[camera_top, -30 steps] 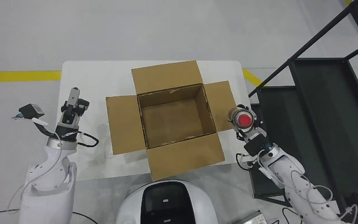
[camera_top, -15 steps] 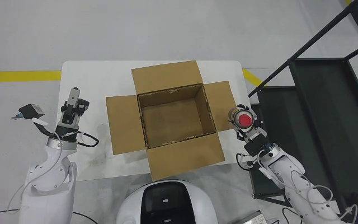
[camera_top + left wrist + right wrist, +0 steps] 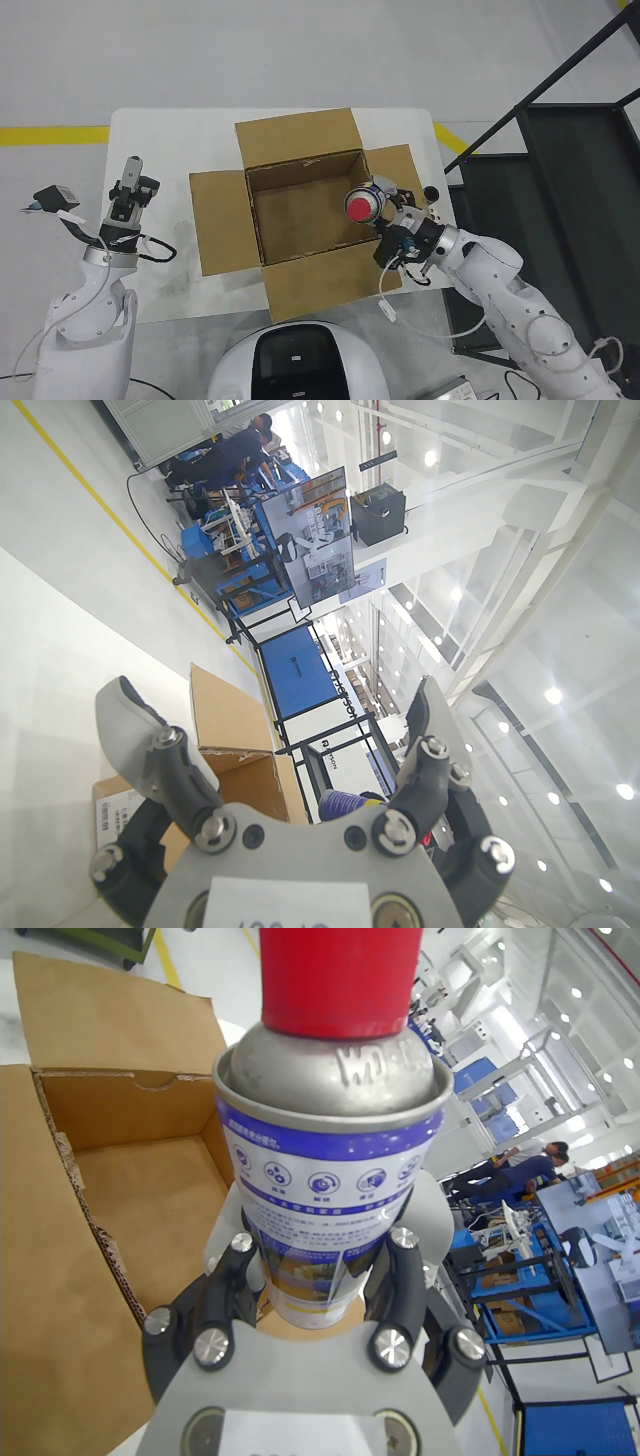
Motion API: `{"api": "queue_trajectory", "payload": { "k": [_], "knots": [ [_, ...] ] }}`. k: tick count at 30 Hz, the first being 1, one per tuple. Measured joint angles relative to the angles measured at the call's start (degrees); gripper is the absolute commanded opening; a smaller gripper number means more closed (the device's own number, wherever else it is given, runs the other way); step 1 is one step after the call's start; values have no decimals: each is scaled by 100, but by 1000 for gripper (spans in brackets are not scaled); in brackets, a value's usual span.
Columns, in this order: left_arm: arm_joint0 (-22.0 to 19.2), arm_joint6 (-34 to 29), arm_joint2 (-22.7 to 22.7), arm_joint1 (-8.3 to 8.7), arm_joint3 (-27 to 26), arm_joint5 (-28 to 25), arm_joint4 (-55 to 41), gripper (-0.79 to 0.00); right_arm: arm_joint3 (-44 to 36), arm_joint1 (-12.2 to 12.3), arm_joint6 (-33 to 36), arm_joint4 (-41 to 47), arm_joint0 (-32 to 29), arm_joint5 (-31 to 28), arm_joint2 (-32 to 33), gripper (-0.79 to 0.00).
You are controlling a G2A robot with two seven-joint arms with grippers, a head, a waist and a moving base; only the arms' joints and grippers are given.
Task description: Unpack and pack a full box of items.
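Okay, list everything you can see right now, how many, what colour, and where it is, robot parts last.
Cardboard box: one, brown, flaps spread open, middle of the table.
Spray can: one, blue-and-white label, silver shoulder, red cap, held cap up over the box's right side.
Table: one, white, under the box.
Floor line: one, yellow, on the grey floor left of the table.
Metal staircase: one, black, right of the table.
Left pincer: one, grey and black, open, holding nothing, by the table's left edge.
Right pincer: one, grey and black, shut on the spray can.

Left end effector [image 3: 272, 697] tilts upward, spread wide; right end effector [image 3: 330, 1218] clamped.
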Motion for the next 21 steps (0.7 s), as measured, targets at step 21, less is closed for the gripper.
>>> {"api": "queue_trajectory", "payload": {
  "k": [21],
  "knots": [
    [0,0,0,0,0,0,0,0,91,-167,1320,-92,721,-110,-807,-785]
  ]
}}
